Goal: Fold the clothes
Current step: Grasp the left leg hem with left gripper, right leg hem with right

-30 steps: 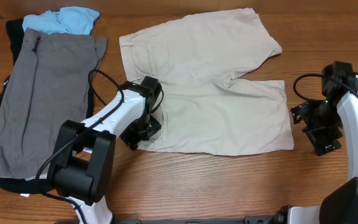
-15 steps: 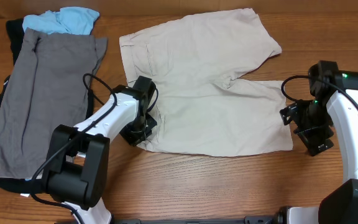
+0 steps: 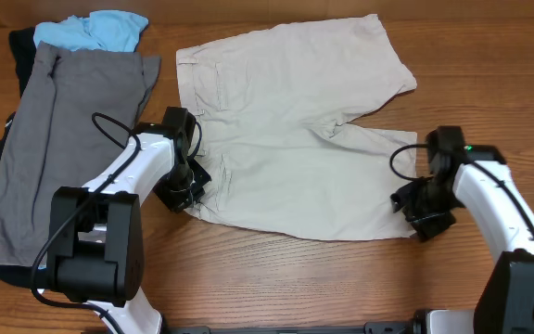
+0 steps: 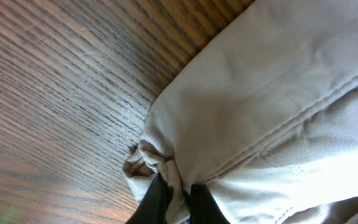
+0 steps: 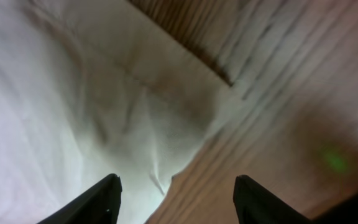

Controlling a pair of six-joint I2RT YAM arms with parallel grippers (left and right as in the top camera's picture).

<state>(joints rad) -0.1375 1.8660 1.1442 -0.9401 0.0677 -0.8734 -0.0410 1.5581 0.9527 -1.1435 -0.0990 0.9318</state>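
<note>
Beige shorts (image 3: 295,139) lie flat in the middle of the table (image 3: 489,65), just right of the grey shorts (image 3: 63,158), waistband left, legs right. At the near waistband corner the left gripper (image 3: 182,192) pinches a bunched nub of cloth and has dragged it leftward over the last second, the garment's near side sliding along. The right gripper (image 3: 422,213) has come in from bare wood to the near leg's hem corner, its fingers (image 5: 98,199) spread either side of it, clasping nothing yet. With both near corners nearly secured, the first fold across the shorts looks close.
</note>
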